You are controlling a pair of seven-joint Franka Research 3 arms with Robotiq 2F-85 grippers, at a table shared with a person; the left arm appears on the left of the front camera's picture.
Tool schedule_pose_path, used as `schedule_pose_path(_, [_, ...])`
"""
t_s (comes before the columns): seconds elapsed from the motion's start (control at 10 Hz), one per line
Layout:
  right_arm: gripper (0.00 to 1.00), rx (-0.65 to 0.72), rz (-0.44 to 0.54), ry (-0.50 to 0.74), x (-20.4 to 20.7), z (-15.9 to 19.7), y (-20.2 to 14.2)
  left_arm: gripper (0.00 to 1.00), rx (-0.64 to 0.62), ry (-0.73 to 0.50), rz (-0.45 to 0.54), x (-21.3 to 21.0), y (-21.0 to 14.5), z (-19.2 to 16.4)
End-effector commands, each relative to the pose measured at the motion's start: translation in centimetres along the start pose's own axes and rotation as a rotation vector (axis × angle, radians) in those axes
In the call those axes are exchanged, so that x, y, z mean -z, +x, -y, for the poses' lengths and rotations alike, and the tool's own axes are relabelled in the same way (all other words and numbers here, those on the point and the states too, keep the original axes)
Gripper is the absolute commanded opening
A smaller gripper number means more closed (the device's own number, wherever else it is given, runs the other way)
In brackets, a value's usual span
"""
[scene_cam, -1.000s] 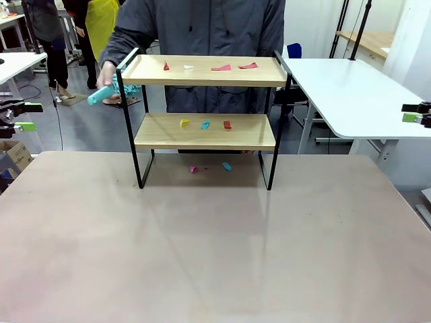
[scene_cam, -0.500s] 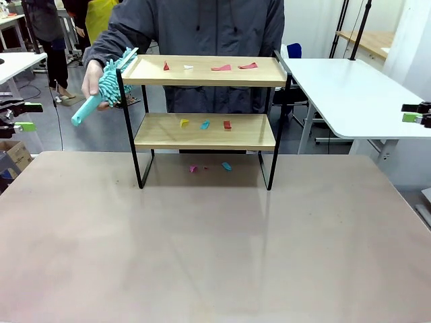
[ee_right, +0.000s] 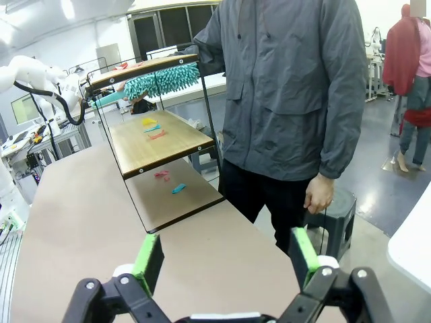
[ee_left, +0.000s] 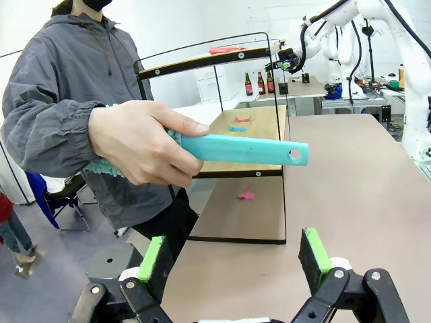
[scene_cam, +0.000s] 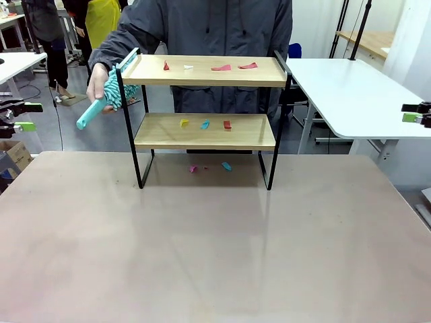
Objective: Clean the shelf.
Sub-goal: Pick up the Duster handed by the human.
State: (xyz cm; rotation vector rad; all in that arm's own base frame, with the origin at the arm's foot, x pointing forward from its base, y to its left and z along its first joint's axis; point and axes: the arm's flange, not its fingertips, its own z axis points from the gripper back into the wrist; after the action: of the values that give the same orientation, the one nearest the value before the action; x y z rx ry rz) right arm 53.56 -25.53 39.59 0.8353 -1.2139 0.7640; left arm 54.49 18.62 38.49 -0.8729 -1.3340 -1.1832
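Note:
The shelf (scene_cam: 256,132), two light wooden boards in a black frame, stands at the table's far middle. Small coloured scraps (scene_cam: 221,67) lie on its top board, more scraps (scene_cam: 205,124) on the lower board, and three (scene_cam: 227,165) on the table beneath it. A person behind it holds a teal duster (scene_cam: 101,102) against the shelf's left post. My left gripper (scene_cam: 25,116) hangs open off the table's left edge, and in its wrist view (ee_left: 232,259) the duster's handle (ee_left: 236,148) lies just ahead. My right gripper (scene_cam: 411,112) (ee_right: 225,259) hangs open at the right, facing the shelf (ee_right: 175,145).
The grey table (scene_cam: 215,242) stretches bare in front of the shelf. A white table (scene_cam: 350,94) stands at the back right. The person (ee_right: 289,101) stands close behind the shelf, with other people further back at the left.
The person's hand lifted the duster up beside the shelf's left post, then lowered it slightly with the handle pointing down-left. Both grippers stayed where they were.

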Motion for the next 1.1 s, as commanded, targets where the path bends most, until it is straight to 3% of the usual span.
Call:
schedule_pose_path(0.0, [1.0, 0.002, -0.002, 0.0, 0.1, 0.0, 0.1, 1.0, 0.004, -0.003, -0.012, -0.1, 0.2, 0.0])
schedule_pose_path(0.4, [1.0, 0.002, -0.002, 0.0, 0.1, 0.0, 0.1, 1.0, 0.0, 0.0, 0.0, 0.0, 0.0, 0.0])
schedule_pose_path(0.5, [1.0, 0.002, -0.002, 0.0, 0.1, 0.0, 0.1, 1.0, -0.018, 0.037, -0.022, 0.0, 3.3, 0.4])
schedule_pose_path(0.7, [1.0, 0.002, -0.002, 0.0, 0.1, 0.0, 0.1, 1.0, -0.122, 0.12, -0.199, 0.5, 9.3, 0.9])
schedule_pose_path(0.9, [1.0, 0.002, -0.002, 0.0, 0.1, 0.0, 0.1, 1.0, -0.115, 0.153, -0.322, 2.1, 16.2, 3.2])
schedule_pose_path(1.0, [1.0, 0.002, -0.002, 0.0, 0.1, 0.0, 0.1, 1.0, -0.128, 0.125, -0.307, 2.6, 18.2, 5.0])
